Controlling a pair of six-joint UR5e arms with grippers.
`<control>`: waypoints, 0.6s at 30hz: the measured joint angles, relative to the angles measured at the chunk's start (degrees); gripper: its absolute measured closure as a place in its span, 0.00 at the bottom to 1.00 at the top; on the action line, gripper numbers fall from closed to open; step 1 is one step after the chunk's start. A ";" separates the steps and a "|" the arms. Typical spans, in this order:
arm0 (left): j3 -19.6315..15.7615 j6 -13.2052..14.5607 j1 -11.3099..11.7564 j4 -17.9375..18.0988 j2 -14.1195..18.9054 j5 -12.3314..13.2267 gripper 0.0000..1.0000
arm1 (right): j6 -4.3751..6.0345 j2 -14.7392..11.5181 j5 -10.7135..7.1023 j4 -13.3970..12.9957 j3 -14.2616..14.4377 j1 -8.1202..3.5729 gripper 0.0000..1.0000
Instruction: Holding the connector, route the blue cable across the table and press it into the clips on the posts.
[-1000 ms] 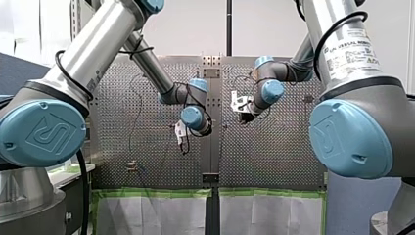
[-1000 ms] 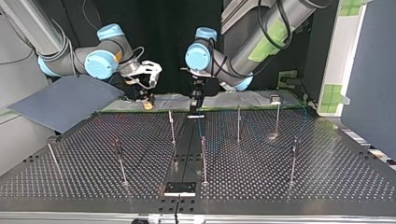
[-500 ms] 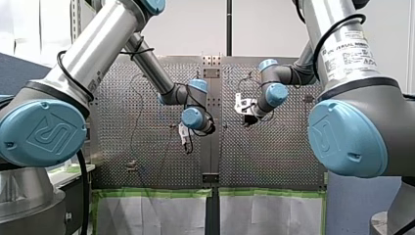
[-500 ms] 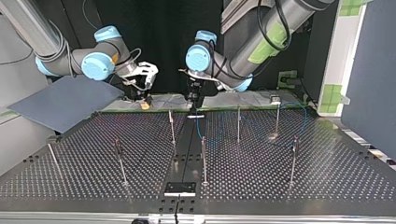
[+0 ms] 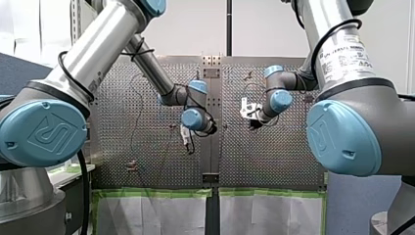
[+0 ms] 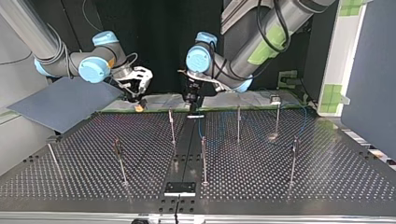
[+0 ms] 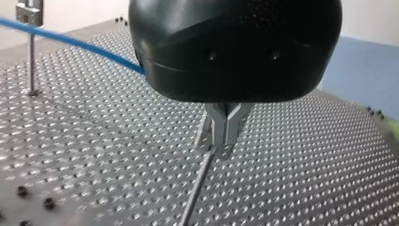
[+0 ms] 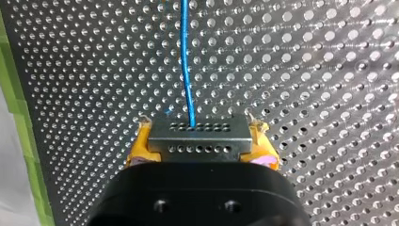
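Perforated metal table (image 6: pixel 289 177) is carrying thin steel posts (image 6: pixel 238 123); right gripper (image 8: pixel 202 143) is clamping grey metal connector (image 8: pixel 198 134), thin blue cable (image 8: pixel 187 61) trailing ahead; left gripper (image 7: pixel 221 141) is sitting pinched shut; routing probably barely started.

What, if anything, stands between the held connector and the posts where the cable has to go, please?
Nothing visible does: the connector sits in my right gripper near the table edge, and open table lies between it and the posts.
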 joint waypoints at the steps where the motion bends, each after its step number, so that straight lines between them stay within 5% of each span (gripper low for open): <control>1: 0.10 -0.03 -0.02 0.14 -0.26 0.31 1.00 | 0.04 0.10 -0.11 -0.38 0.01 -0.08 1.00; 18: 1.76 -0.88 0.59 0.87 -1.12 1.49 1.00 | 2.22 0.85 -0.61 -3.68 0.00 -1.95 1.00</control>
